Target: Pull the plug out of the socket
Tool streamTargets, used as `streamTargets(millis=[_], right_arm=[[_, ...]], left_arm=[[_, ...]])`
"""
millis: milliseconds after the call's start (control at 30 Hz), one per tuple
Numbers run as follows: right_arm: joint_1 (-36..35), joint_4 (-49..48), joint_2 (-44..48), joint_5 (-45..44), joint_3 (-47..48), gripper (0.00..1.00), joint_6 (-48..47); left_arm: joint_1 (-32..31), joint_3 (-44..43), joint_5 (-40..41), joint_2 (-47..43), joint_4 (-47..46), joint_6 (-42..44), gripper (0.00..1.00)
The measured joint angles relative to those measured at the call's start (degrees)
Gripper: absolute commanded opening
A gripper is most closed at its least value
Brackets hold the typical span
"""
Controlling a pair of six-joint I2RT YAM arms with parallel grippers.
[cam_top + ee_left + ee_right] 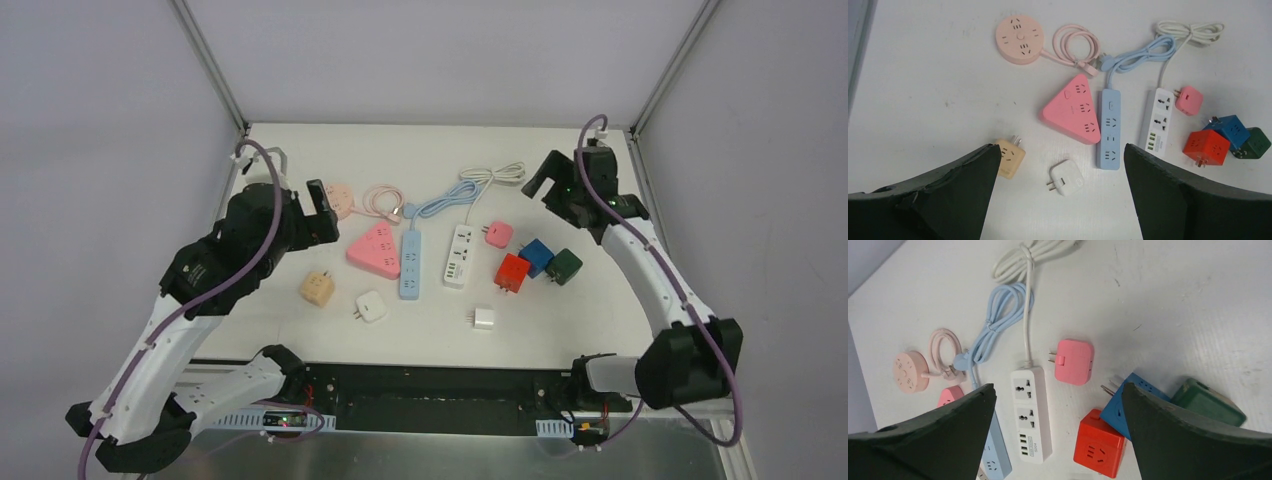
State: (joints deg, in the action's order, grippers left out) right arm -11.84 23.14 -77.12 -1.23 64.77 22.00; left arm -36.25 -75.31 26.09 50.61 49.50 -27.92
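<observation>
No plug visibly sits in the white strip (458, 257), blue strip (411, 265), pink triangular socket (377, 250) or round pink socket (340, 198). The green cube (564, 266) presses against the blue cube (537, 257); I cannot tell whether it is plugged in. The red cube (512, 272) lies beside them. My left gripper (322, 215) hangs open and empty above the left side of the table. My right gripper (548, 185) hangs open and empty above the right side of the table.
A beige adapter (317, 288), a pink square adapter (499, 234) and a small white plug (483, 319) lie loose. The coiled cables (490, 178) lie at the back. Frame posts stand at both back corners.
</observation>
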Motion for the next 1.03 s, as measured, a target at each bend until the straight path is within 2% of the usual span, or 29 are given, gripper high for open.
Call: streamTargets(millis=[167, 300, 600, 800, 1033], right_arm=[[-0.4, 3.7, 12.0, -6.1, 0.4, 1.0, -0.7], [-0.4, 10.1, 21.7, -10.6, 4.5, 1.0, -2.0], [-0.5, 20.7, 45.0, -18.4, 16.2, 1.0, -8.5], [-0.5, 30.2, 45.7, -19.3, 25.1, 1.0, -9.4], [-0.5, 37.1, 45.5, -19.3, 26.9, 1.0, -8.2]], left_arm=[[0.0, -8.0, 2.1, -1.1, 4.9, 1.4, 0.99], [0.0, -15.2, 3.0, -2.1, 8.8, 3.2, 0.99], [0.0, -18.6, 2.4, -10.5, 16.7, 4.9, 0.99], [0.0, -19.9, 1.0, -13.3, 19.0, 5.9, 0.99], [0.0, -18.9, -1.5, -16.0, 20.4, 6.5, 0.99]])
